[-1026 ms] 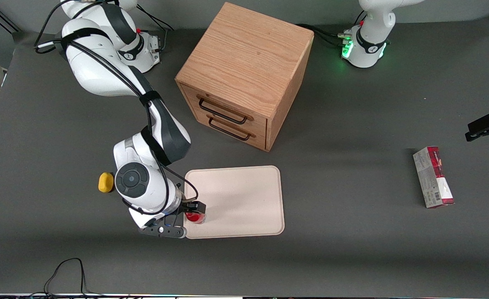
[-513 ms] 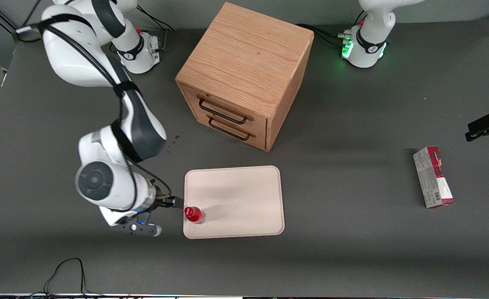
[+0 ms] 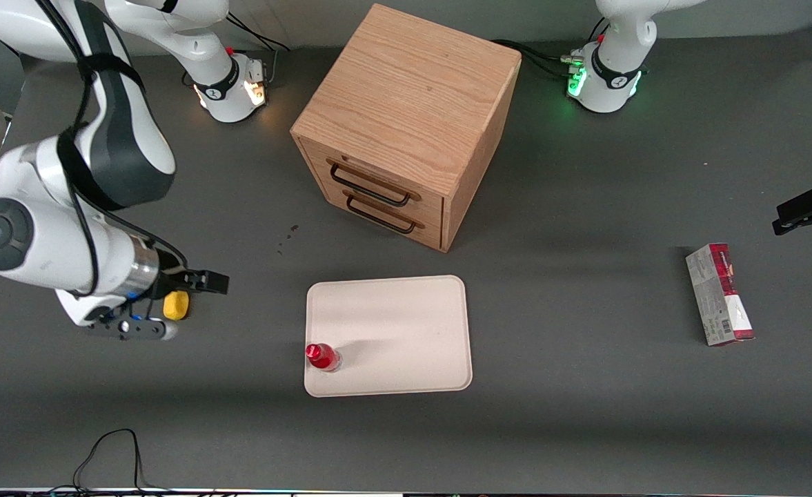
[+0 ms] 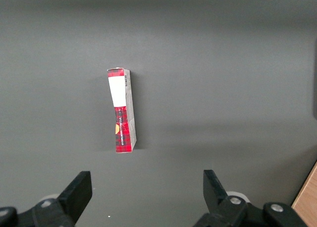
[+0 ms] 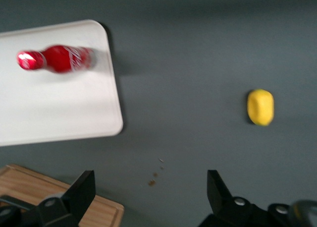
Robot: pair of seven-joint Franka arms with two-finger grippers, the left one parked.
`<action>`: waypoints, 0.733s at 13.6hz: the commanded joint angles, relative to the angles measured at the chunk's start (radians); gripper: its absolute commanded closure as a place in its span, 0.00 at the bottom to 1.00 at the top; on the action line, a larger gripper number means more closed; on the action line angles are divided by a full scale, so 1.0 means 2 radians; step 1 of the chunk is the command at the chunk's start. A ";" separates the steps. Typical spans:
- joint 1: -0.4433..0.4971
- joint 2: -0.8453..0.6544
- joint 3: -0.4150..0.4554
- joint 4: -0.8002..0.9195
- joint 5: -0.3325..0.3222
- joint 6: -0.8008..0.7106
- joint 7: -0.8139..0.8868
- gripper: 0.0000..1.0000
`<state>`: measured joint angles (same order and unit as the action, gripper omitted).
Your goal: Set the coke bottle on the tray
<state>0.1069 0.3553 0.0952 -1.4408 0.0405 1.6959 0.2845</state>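
Dark grey table (image 3: 585,386), coke bottle (image 3: 322,356) apparently upright on tray (image 3: 406,324), hand (image 3: 202,281) now withdrawn, open, empty.

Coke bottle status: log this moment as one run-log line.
coke bottle: upright on tray, near its edge | gripper: open, empty, above table beside yellow lump | placement: looks done

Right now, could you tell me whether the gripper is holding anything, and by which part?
Nothing: the gripper hangs open above the yellow lump; the coke bottle stands on the tray.
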 commanded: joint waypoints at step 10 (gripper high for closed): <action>0.006 -0.300 -0.099 -0.242 0.032 -0.012 -0.089 0.00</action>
<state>0.1142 -0.2059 -0.0619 -1.9407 0.0811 1.7056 0.1363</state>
